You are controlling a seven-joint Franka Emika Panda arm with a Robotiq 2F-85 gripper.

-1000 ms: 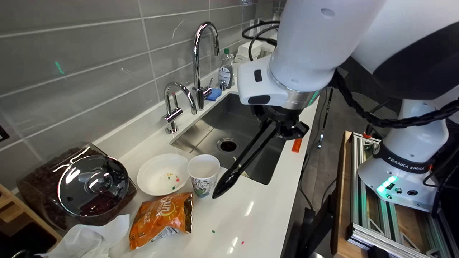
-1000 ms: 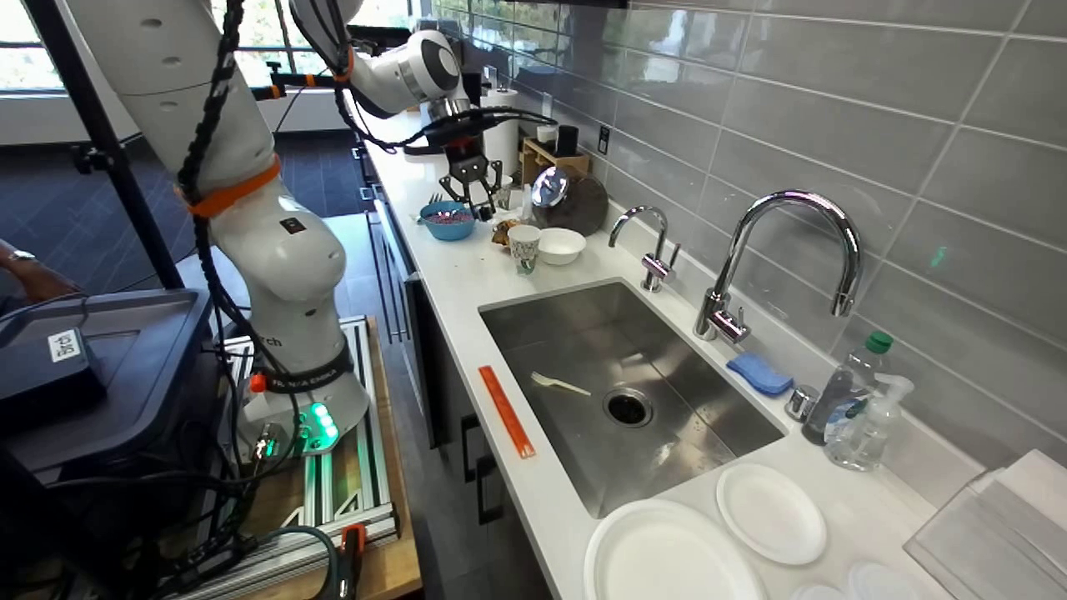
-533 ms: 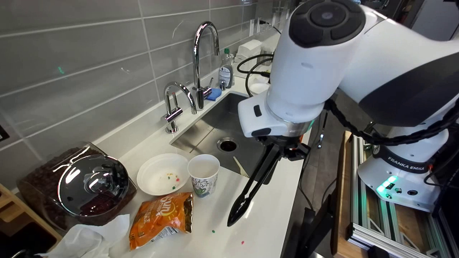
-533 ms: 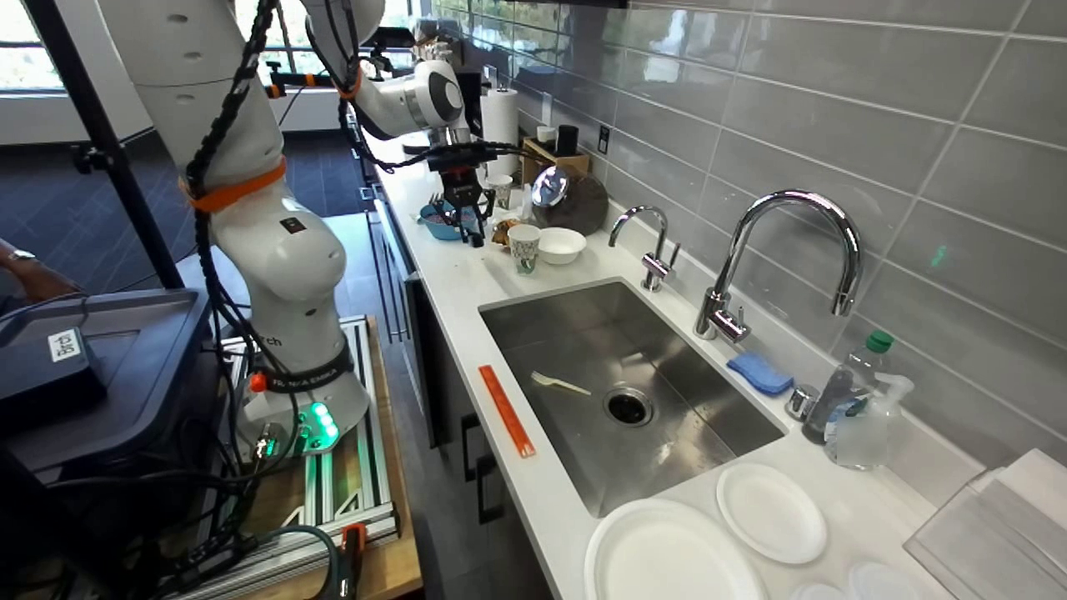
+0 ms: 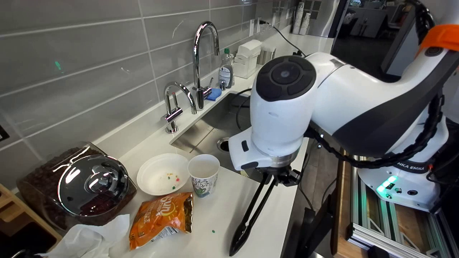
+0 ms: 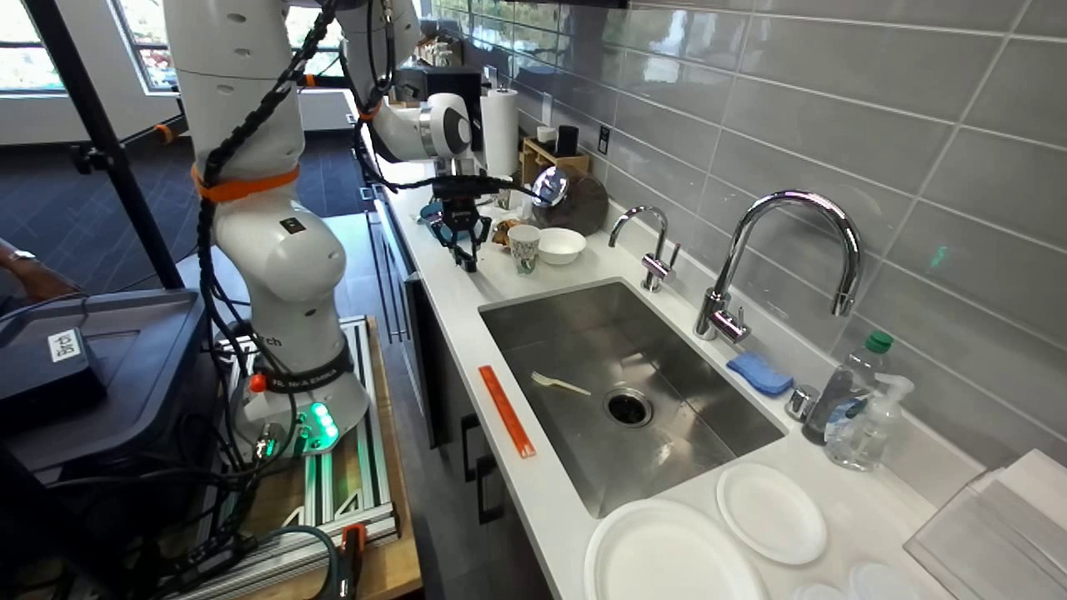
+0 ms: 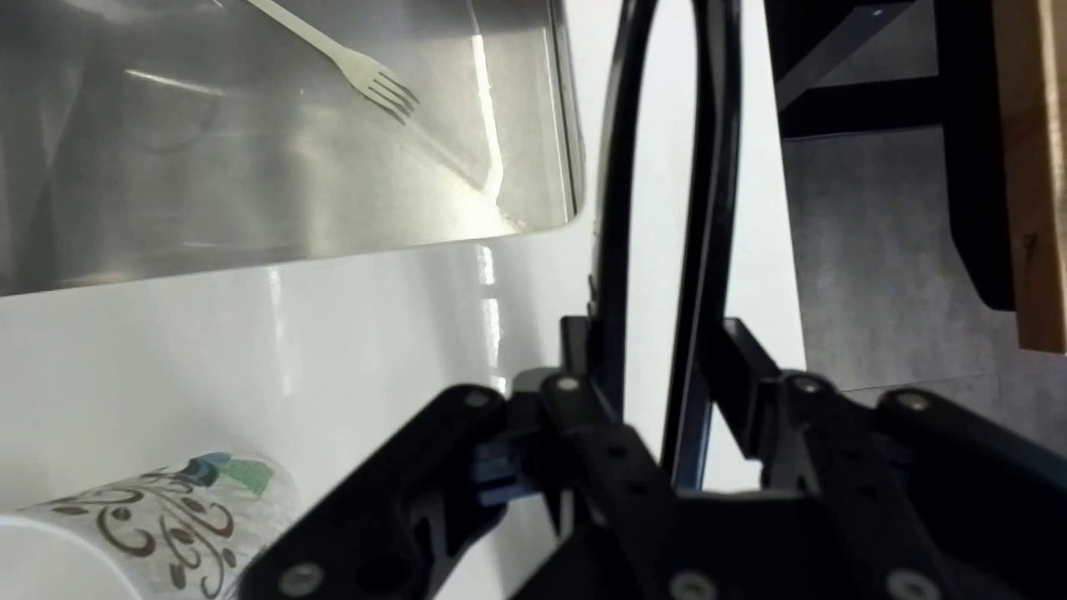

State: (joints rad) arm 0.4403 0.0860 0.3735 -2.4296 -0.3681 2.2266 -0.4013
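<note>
A white surface (image 5: 215, 215) bears the things, a steel sink (image 6: 692, 450) let into it. A lidded jar (image 5: 84, 182) sits on it. Black tongs (image 5: 241, 236) slant down over the surface beside the sink; whether they touch it I cannot tell. The pincer (image 7: 657, 358) clamps their upper part between its fingers. An orange bag (image 5: 163, 218) lies just beside a white bowl (image 5: 154, 177). A cup (image 5: 204, 179) stands upright between bowl and tongs. A pale fork (image 6: 560, 384) lies in the sink.

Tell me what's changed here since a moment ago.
The gripper, holding the black tongs throughout, has moved down in both exterior views; the tongs' tips now show farther from the paper cup. Nothing was grasped or released. The cup, white bowl and orange bag stayed put.
</note>
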